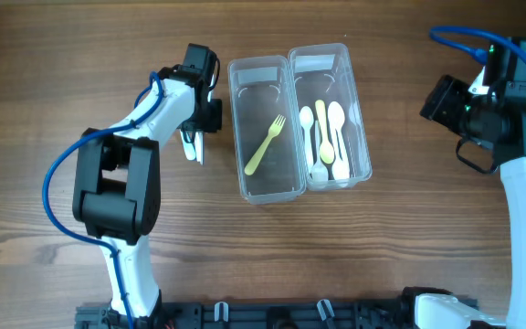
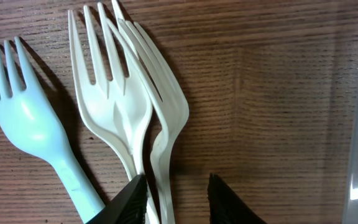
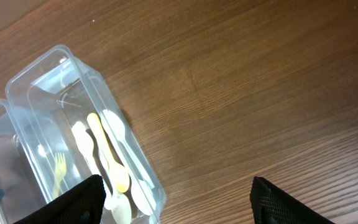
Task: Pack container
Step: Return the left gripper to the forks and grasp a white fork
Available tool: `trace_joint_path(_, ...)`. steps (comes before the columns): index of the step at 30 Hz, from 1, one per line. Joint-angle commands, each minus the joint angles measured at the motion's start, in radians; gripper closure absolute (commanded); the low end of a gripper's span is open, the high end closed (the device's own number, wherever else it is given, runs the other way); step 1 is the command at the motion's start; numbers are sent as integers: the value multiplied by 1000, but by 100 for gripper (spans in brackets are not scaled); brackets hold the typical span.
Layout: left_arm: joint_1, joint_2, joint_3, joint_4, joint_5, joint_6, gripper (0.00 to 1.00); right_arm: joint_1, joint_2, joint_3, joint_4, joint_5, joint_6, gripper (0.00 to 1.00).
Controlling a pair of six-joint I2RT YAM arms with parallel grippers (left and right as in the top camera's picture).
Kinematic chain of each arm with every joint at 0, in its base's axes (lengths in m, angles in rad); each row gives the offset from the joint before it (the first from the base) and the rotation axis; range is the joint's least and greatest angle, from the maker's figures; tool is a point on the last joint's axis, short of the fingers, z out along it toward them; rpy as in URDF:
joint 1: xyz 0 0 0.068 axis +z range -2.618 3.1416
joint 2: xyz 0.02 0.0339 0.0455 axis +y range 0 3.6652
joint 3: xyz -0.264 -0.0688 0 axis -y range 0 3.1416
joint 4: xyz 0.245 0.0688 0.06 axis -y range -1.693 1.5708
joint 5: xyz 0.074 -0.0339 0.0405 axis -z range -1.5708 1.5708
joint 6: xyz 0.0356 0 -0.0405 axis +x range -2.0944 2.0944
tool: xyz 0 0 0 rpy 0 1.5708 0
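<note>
Three plastic forks lie side by side on the wood in the left wrist view: a pale blue fork (image 2: 30,118), a white fork (image 2: 114,106) and a cream fork (image 2: 166,112). My left gripper (image 2: 177,177) stands over their handles, just left of the containers (image 1: 194,146). Its jaws are apart, with the cream handle between them and the right finger clear of it. One clear container (image 1: 236,128) holds a yellow fork (image 1: 265,144). The clear container beside it (image 1: 363,128) holds several spoons (image 1: 327,128). My right gripper (image 3: 177,180) is open and empty, far right of the containers (image 1: 444,99).
The two containers stand side by side at the table's middle back. In the right wrist view the spoon container (image 3: 42,81) is at the lower left, with bare wood to its right. The left arm's blue cable (image 1: 57,183) loops out to the left.
</note>
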Motion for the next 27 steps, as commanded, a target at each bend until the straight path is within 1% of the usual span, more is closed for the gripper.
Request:
trace_joint_path(1,-7,13,4,4,19,21,70,-5,8,-3,-1,-12,-6,25)
trace_joint_path(14,-7,20,3,5,20,24,75,-5,8,-3,-11,-12,-6,26)
trace_joint_path(16,-9,31,3,6,20,24,80,-5,8,-3,-13,-12,-6,26)
trace_joint_path(18,-11,45,3,6,29,24,81,-5,8,-3,-14,-12,-5,26)
trace_joint_path(19,-13,49,3,6,41,24,81,-5,8,-3,-15,-12,-5,26)
trace_joint_path(22,-16,79,3,10,69,24,73,-5,8,-3,-16,-12,-6,26)
trace_joint_path(23,-18,84,3,10,69,24,71,-5,8,-3,-16,-12,-6,26)
trace_joint_path(25,-20,95,3,10,69,24,71,-5,8,-3,-17,-12,-6,26)
trace_joint_path(27,-20,98,3,10,68,23,75,-5,8,-3,-18,-12,-6,26)
